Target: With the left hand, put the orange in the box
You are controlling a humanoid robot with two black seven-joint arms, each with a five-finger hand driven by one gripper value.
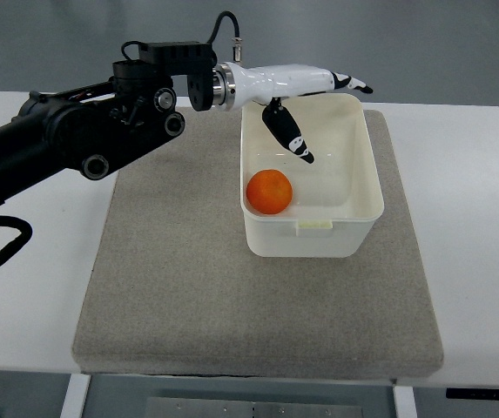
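Now the round, bright orange (269, 192) sits inside the white box (354, 228).

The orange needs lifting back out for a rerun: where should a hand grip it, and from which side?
Grip the orange across its round middle, coming straight down from above. It sits low in the white box, close against the left wall, so side approaches look blocked. The left hand hovers open over the box.

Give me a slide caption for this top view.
Orange lies in the white box on a grey mat; the left hand hovers open above it.
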